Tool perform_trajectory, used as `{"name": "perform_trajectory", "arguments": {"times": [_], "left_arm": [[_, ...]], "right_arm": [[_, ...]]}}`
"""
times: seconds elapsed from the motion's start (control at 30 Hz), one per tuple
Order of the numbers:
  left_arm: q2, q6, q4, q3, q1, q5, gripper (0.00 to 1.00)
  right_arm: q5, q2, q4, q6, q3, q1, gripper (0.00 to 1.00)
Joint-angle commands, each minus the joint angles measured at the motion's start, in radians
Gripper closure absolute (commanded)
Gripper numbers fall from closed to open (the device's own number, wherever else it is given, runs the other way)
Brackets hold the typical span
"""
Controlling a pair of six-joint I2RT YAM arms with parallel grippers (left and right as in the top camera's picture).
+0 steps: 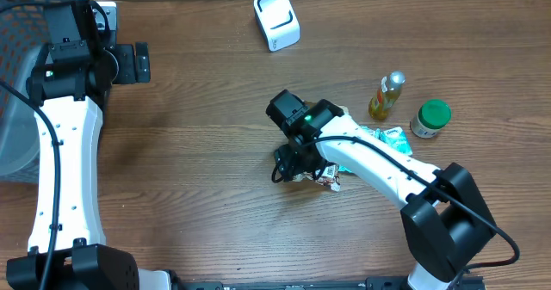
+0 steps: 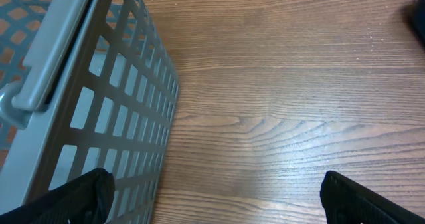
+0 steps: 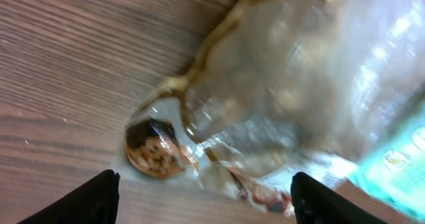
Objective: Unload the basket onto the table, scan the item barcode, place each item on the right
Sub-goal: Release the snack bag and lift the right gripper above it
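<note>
The item is a clear crinkly snack packet (image 3: 279,98) with a printed bowl of nuts (image 3: 154,151), lying flat on the wooden table; the overhead view shows only its edge (image 1: 331,178) under the right arm. My right gripper (image 3: 209,204) hovers just over it, open, fingers wide apart at either side and nothing between them. A barcode shows on the packet. The white scanner (image 1: 276,19) stands at the back of the table. My left gripper (image 2: 212,201) is open and empty at the far left (image 1: 138,62).
A grey lattice basket (image 2: 86,84) sits right beside the left gripper. A teal packet (image 1: 389,136) lies under the right arm. A small amber bottle (image 1: 387,96) and a green-lidded jar (image 1: 430,118) stand to the right.
</note>
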Motion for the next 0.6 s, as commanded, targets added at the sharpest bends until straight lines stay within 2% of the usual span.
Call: {"name": "perform_trajectory", "arguments": {"times": [0.0, 0.17, 0.3, 0.4, 0.57], "left_arm": [[0.002, -0.011, 0.004, 0.008, 0.009, 0.012, 0.0], [0.002, -0.011, 0.004, 0.008, 0.009, 0.012, 0.0], [0.002, -0.011, 0.004, 0.008, 0.009, 0.012, 0.0], [0.002, -0.011, 0.004, 0.008, 0.01, 0.012, 0.0], [0.002, -0.011, 0.004, 0.008, 0.009, 0.012, 0.0]], "right_arm": [[0.038, 0.002, 0.043, -0.011, -0.048, 0.012, 0.18], [0.039, -0.001, 0.082, 0.008, -0.031, 0.011, 0.17], [0.047, -0.018, 0.031, 0.009, 0.076, 0.01, 0.07], [0.12, -0.028, -0.021, 0.063, 0.171, 0.003, 0.0], [0.193, -0.029, -0.041, 0.084, 0.28, -0.039, 0.0]]}}
